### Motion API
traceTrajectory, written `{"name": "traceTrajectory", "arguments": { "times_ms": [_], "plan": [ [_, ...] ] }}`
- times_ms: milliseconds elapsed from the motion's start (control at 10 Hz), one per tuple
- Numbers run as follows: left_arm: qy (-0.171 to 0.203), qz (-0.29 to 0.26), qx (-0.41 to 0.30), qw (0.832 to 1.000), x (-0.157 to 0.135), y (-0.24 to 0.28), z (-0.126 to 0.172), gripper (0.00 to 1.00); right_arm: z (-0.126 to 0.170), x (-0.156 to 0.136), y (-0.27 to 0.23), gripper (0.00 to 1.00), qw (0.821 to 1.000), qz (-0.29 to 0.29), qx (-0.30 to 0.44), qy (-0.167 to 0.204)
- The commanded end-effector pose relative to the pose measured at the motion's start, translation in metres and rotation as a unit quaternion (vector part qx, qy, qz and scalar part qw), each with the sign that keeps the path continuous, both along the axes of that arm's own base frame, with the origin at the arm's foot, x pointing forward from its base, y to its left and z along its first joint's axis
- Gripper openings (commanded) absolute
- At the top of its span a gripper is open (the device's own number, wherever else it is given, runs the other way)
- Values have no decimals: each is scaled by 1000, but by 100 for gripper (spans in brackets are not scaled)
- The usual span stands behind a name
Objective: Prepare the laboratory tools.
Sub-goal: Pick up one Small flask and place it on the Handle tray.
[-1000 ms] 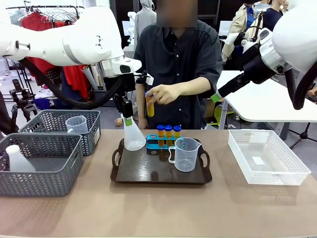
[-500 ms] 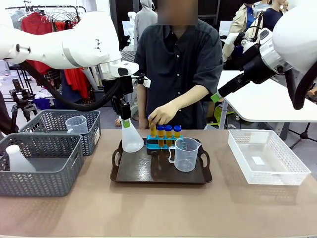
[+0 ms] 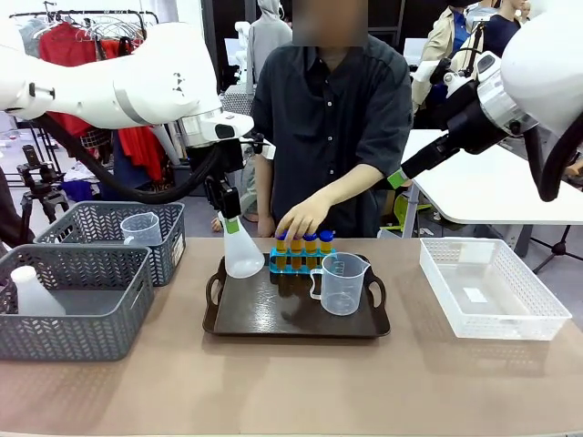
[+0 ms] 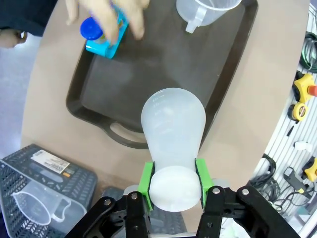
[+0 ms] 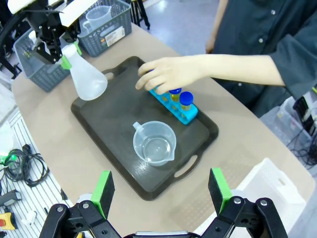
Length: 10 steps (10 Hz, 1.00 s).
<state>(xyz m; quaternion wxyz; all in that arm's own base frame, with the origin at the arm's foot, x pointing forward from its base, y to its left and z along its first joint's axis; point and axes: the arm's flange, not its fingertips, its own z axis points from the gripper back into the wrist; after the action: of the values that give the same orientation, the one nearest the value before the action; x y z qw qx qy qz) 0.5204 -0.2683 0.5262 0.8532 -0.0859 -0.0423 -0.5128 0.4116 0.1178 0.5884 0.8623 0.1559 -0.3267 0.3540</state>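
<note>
While gripping the neck of the translucent white conical flask (image 3: 242, 251) between its green pads (image 4: 146, 185), left gripper (image 4: 173, 186) closed on it from above, flask upright at the left rear corner of the dark brown handled tray (image 3: 246, 314); cannot tell whether the flask base touches the tray floor. Right gripper (image 5: 161, 190) wide open, high up to the right of the same tray, holding nothing.

On the tray: small blue holed rack (image 3: 301, 262) at the rear middle, just right of the flask, with blue-capped amber tubes (image 3: 311, 247) standing upright in it; clear plastic handled measuring beaker (image 3: 341, 284) in front of the rack, toward the tray's right side, spout to the right. Person's hand (image 3: 301, 218) resting on the caps at the left end of the rack; exact number of tubes hidden under the fingers.

Surface: beige-brown table top (image 3: 291, 382), plain and matte. Left of the tray, two grey mesh baskets: nearer one (image 3: 73, 300) holding a small white bottle (image 3: 35, 293), farther one (image 3: 114, 235) holding a second clear beaker (image 3: 140, 228). Right of the tray, well apart, white mesh basket (image 3: 492, 287) with a small label on its floor.

Room: behind the tray, person in a dark shirt (image 3: 332, 109) at the far table edge; red clothes on a rack (image 3: 73, 41) far left; white table (image 3: 492, 187) behind right.
</note>
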Motion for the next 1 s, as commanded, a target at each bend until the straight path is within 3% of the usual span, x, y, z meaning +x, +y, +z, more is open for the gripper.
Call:
{"name": "traceTrajectory", "arguments": {
  "times_ms": [0, 400, 500, 600, 900],
  "plan": [
    [-11, 10, -16, 1000, -5, 13, 7, 0, 1, 0, 1, 100, 1000, 1, 8, 1],
    [-15, 19, -24, 999, -3, 20, 13, 0, 1, 0, 1, 100, 1000, 1, 8, 1],
    [12, 12, -31, 999, -4, 23, 21, 0, 1, 0, 1, 100, 1000, 1, 8, 1],
    [-13, 16, -7, 1000, 3, 16, 15, 0, 1, 0, 1, 100, 1000, 1, 8, 1],
    [-13, 16, -7, 1000, 3, 16, 15, 0, 1, 0, 1, 100, 1000, 1, 8, 1]
  ]
}}
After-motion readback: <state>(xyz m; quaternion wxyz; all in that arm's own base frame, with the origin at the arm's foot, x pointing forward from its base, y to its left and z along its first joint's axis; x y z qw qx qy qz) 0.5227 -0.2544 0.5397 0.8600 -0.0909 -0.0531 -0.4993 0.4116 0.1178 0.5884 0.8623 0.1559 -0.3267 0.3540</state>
